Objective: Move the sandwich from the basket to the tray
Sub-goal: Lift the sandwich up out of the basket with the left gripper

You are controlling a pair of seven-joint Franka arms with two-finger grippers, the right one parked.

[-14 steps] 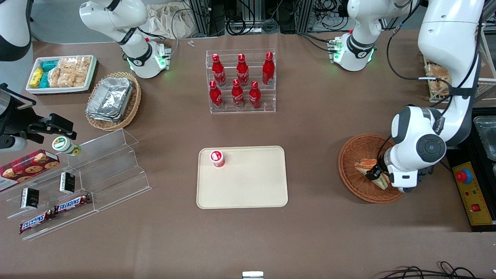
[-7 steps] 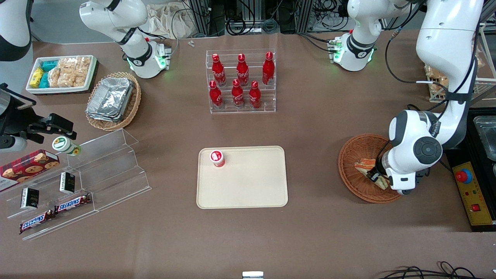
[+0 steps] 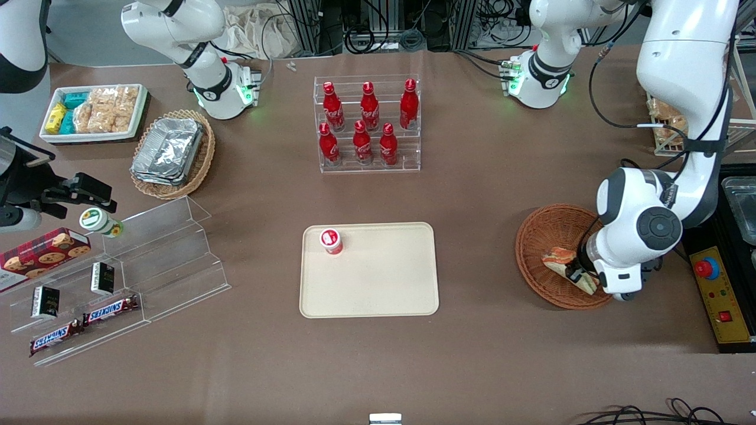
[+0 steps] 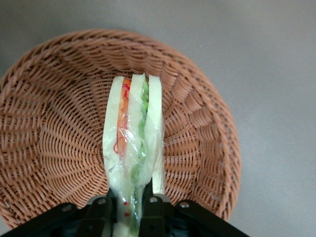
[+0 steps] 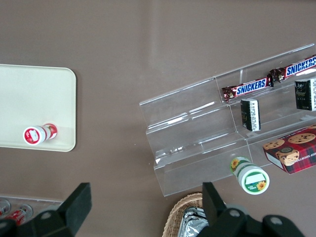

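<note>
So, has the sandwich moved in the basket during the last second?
Yes. The sandwich, held in the gripper, has shifted slightly nearer the front camera, toward that edge of the basket, which has stayed put.

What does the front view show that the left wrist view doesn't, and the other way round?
Only the front view shows the cream tray with a small red-capped bottle on it, the rack of red bottles, the snack shelves and the working arm itself.

Only the left wrist view shows the sandwich's layers edge-on, orange-red and green between white bread under clear wrap, and the end effector shut on its end.

Both show the sandwich over the brown wicker basket, with the end effector there too.
</note>
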